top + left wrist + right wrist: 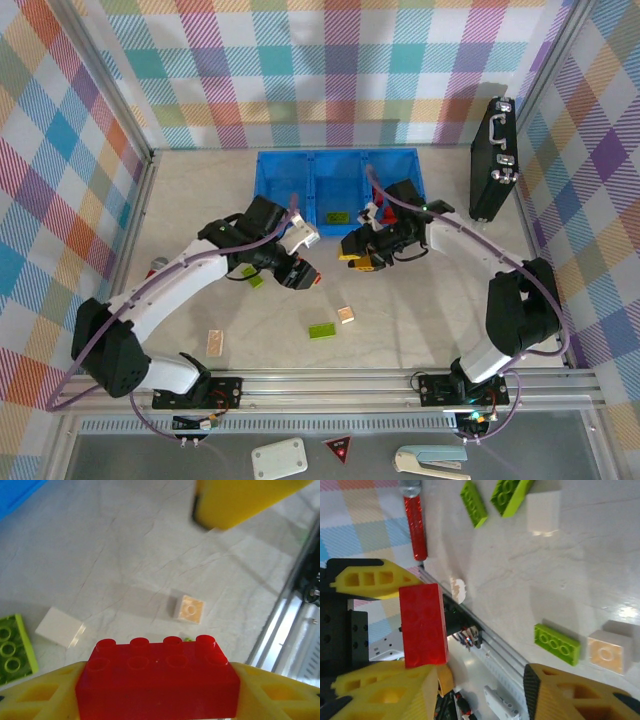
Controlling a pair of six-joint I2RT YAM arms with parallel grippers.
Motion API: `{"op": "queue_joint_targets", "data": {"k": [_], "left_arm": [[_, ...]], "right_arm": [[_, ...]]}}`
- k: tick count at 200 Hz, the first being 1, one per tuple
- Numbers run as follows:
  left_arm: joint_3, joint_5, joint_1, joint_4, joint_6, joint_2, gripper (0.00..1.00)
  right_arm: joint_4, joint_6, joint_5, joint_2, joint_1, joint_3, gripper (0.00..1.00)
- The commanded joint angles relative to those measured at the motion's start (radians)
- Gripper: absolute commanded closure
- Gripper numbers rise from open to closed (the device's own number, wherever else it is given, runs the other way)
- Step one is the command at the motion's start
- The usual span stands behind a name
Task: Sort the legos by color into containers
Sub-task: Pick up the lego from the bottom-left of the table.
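The left claw point(158, 705) is squeezing a red lego point(157, 680) tight above the counter point(115, 550). The right claw point(482, 692) is hanging close by with its fingers partly open.

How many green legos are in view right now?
4. One green lego lies in the blue tray's middle compartment; two lie together on the table near the left gripper; one sits nearer the table's front edge. More may be hidden.
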Motion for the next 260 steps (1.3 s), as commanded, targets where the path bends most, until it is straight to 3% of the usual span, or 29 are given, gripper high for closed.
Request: {"op": "queue_joint_targets", "data": {"k": [1, 67, 163, 200, 260], "left_arm": [[-0.027, 0.096, -0.017, 0.041, 0.107, -0.087, 0.47], [-0.029, 0.139, -0.023, -0.007, 0.201, -0.091, 0.49], [-0.029, 0.135, -0.029, -0.019, 0.209, -0.04, 0.48], [-0.032, 0.069, -0.029, -0.013, 0.201, -0.032, 0.48], [-0.034, 0.047, -0.029, -0.011, 0.199, -0.018, 0.48]], "right_arm": [[0.085, 0.066, -0.078, -0.027, 0.043, -0.019, 0.46], [0.152, 0.149, -0.099, -0.022, 0.149, -0.008, 0.34], [0.173, 0.197, -0.083, 0.012, 0.23, 0.031, 0.34], [0.054, 0.173, 0.073, -0.007, 0.23, 0.059, 0.35], [0.233, 0.287, 0.002, -0.058, 0.231, -0.017, 0.36]]}}
